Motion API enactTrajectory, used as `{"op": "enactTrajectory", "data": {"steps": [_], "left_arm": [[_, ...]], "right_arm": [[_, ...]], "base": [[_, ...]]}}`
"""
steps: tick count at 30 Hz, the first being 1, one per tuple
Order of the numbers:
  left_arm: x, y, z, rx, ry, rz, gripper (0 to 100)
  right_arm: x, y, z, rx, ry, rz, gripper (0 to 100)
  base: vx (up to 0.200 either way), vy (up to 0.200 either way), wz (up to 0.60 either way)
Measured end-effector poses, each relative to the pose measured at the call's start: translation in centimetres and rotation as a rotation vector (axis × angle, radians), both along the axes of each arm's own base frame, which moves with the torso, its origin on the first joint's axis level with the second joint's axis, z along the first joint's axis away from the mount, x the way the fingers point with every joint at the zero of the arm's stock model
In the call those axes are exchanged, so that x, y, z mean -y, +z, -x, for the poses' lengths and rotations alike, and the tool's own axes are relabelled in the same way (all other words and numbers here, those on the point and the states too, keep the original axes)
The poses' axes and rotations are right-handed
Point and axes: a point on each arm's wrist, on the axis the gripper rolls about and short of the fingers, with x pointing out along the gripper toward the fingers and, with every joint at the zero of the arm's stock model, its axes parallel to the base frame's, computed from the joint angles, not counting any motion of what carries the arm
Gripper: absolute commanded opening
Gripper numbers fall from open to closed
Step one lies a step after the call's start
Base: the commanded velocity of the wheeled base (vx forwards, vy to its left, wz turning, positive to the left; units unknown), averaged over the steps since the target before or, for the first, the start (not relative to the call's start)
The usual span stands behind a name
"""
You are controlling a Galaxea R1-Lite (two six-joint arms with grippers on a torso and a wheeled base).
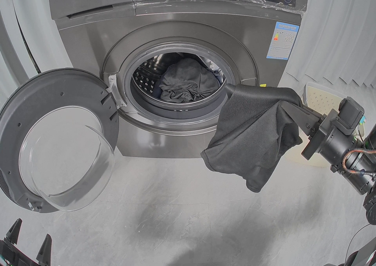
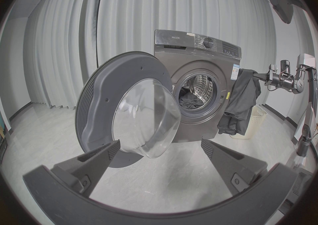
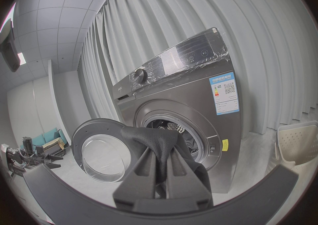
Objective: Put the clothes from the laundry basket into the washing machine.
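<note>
Holding a dark garment [image 1: 250, 133] pinched tight in the shut right tool [image 1: 293, 109], up in the air just beside the washing machine [image 1: 90, 32] mouth, not yet inside. Seeing another dark piece [image 1: 188, 81] already down in the drum, past the wide-open door [image 1: 51, 137]. Showing the left tool [image 2: 159, 143] low, spread wide, gripping nothing. Looks partly done: needs this one pushed in, then a look into the laundry basket [image 1: 321, 98]; cannot tell what is left there.

Lab room, curtains [image 3: 185, 14] (ceiling tiles [image 3: 59, 0]), washing machine [image 1: 94, 40]
</note>
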Motion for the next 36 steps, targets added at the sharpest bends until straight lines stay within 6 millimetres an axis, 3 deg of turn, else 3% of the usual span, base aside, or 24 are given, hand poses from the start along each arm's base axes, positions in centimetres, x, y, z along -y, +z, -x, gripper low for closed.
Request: {"op": "enactTrajectory", "data": {"steps": [3, 16, 29, 36], "left_arm": [[0.0, 0.0, 0.0, 0.000, -0.001, 0.000, 100], [0.0, 0.0, 0.0, 0.003, 0.002, -0.019, 100], [0.1, 0.1, 0.0, 0.010, -0.021, -0.071, 100], [0.1, 0.8, 0.1, 0.057, -0.026, -0.047, 100]], "right_arm": [[0.0, -0.1, 0.0, -0.001, 0.001, 0.001, 0], [-0.9, -0.8, 0.1, -0.030, 0.035, 0.022, 0], [-7.8, -1.0, -2.0, -0.074, 0.139, -0.049, 0], [-9.7, -0.5, -3.5, -0.044, 0.137, -0.094, 0]], "base": [[0.000, -0.200, 0.00], [0.000, 0.000, 0.00], [0.000, 0.000, 0.00], [0.000, 0.000, 0.00]]}}
